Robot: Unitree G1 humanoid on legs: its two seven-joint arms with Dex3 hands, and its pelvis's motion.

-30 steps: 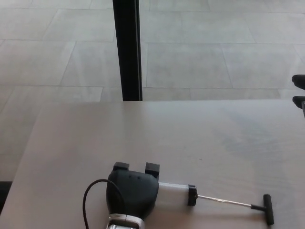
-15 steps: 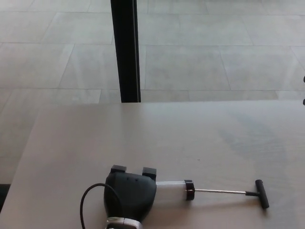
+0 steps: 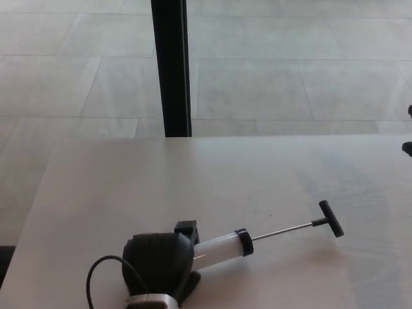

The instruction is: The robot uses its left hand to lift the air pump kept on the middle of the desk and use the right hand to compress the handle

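Left hand (image 3: 158,265) is wrapping its fingers around the near end of the pump (image 3: 222,248), gripping it at the front edge of the bench (image 3: 96,193), with a black cable (image 3: 96,277) looping out beside the wrist. Behind the pump, the bench is stretching back to a tiled floor (image 3: 290,64) and a dark post (image 3: 171,67). From the hand, the pump's pale barrel is angling up and to the right, its thin rod (image 3: 280,230) pulled out and ending in a black T-handle (image 3: 331,219). Far right of the pump, a sliver of the right hand (image 3: 408,147) is showing at the frame edge; I cannot tell how its fingers are set.
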